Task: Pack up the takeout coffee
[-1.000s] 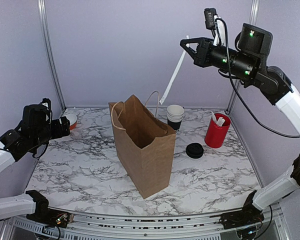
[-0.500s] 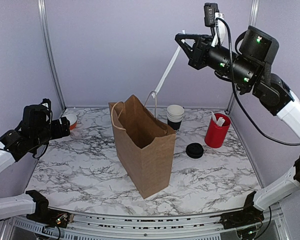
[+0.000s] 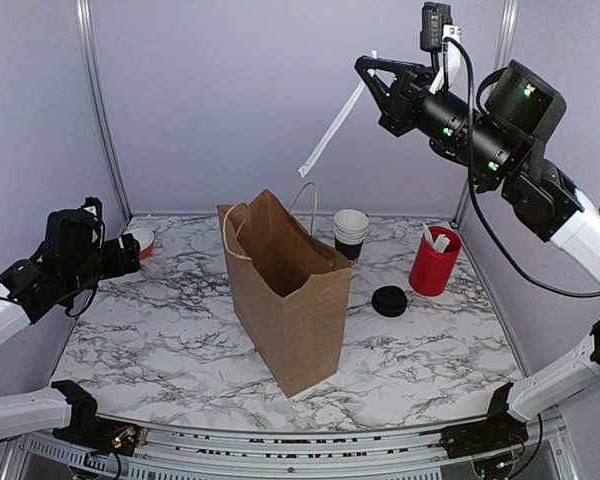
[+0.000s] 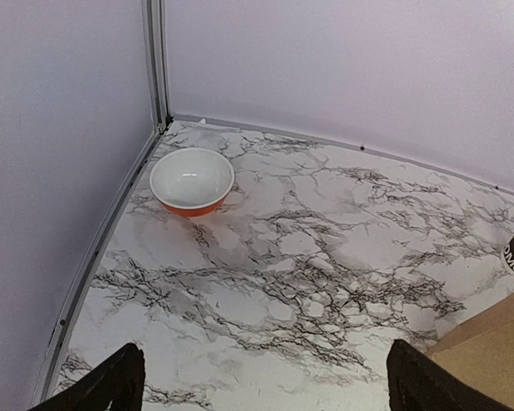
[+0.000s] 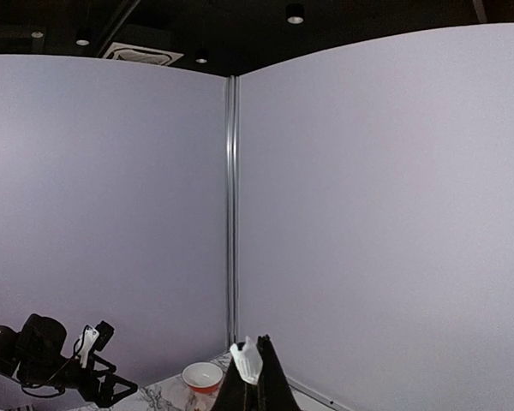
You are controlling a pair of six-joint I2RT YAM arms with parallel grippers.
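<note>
Coffee unseen; our right hand (image 3: 366, 67), upper right, pinches a slanting white strip (image 3: 332, 130) above the bag (image 3: 295, 300).

Lit softly from overhead, faint shadow beside the tall brown paper bag (image 3: 295, 290) below the right gripper (image 3: 364, 65). Sharp, glare-free along the long white paper strip (image 3: 333, 130) at its tips. Bowed at the edges in the right wrist view.
</note>
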